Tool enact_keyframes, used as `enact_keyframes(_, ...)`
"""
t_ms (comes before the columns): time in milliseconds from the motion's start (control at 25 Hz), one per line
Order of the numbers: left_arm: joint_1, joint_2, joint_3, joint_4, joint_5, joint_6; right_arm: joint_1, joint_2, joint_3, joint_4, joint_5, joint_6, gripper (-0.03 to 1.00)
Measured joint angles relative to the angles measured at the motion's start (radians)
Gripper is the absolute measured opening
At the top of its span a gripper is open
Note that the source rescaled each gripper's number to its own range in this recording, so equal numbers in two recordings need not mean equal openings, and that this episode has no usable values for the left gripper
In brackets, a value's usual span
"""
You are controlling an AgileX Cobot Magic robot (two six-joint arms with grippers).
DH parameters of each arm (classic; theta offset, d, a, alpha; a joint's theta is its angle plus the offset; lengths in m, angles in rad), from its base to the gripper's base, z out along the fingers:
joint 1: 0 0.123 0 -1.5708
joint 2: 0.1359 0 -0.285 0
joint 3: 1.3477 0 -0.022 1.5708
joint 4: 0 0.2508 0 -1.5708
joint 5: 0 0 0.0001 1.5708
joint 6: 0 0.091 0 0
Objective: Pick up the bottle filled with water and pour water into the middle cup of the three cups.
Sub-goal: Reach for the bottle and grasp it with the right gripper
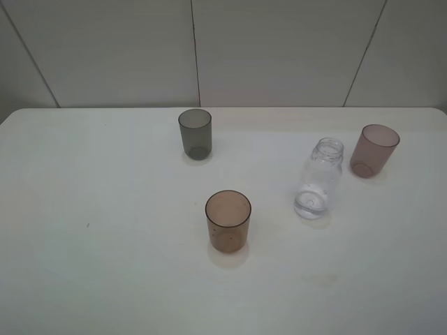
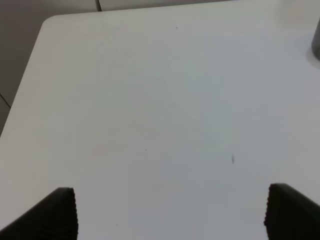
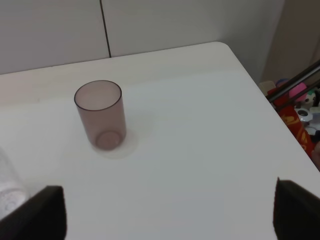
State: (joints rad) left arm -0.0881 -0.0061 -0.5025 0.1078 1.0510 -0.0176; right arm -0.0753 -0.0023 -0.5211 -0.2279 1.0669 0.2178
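The clear capless bottle (image 1: 320, 179) stands upright on the white table (image 1: 105, 230), right of centre, with water in its base. The brown-amber middle cup (image 1: 228, 220) stands front of centre. The dark grey cup (image 1: 195, 132) stands at the back and the pinkish-mauve cup (image 1: 374, 150) at the right. No gripper shows in the exterior view. My left gripper (image 2: 172, 215) is open and empty over bare table, with the grey cup's edge (image 2: 316, 47) at the frame border. My right gripper (image 3: 170, 212) is open and empty, short of the pinkish-mauve cup (image 3: 101, 115); the bottle's edge (image 3: 7, 185) shows beside one finger.
A panelled wall (image 1: 279, 49) runs behind the table. The table's rounded right corner (image 3: 227, 50) is near the pinkish-mauve cup. Coloured clutter (image 3: 300, 105) lies beyond the table's right edge, below it.
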Motion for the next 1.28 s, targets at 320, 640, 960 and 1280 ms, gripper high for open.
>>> enact_keyframes(320, 0.0, 0.0, 0.0, 0.0, 0.0, 0.0, -0.006, 0.0, 0.0, 0.0, 0.0, 0.0, 0.68)
enact_keyframes(640, 0.0, 0.0, 0.0, 0.0, 0.0, 0.0, 0.004, 0.0, 0.0, 0.0, 0.0, 0.0, 0.68)
enact_keyframes(960, 0.0, 0.0, 0.0, 0.0, 0.0, 0.0, 0.03, 0.0, 0.0, 0.0, 0.0, 0.0, 0.68)
enact_keyframes(1280, 0.0, 0.0, 0.0, 0.0, 0.0, 0.0, 0.03, 0.0, 0.0, 0.0, 0.0, 0.0, 0.68)
